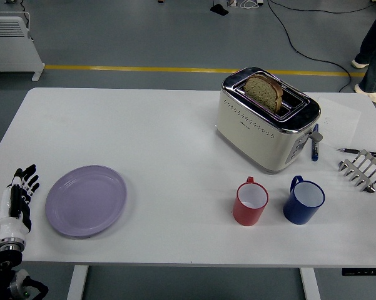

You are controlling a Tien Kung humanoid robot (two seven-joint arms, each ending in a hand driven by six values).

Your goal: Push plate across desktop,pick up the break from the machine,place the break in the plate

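The left hand [19, 199], fingers relaxed and empty, is being held just left of the plate [86, 200]; bread [264, 91] is sitting in the far toaster [267, 119]. An off-centre push would risk spinning the plate off the bench [150, 137].

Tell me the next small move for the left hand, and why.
Probably move the left hand rightward to meet the purple plate's rim and start pushing. The hand is open just left of the plate, not touching it, and the plate lies far from the toaster, where the bread slice waits.
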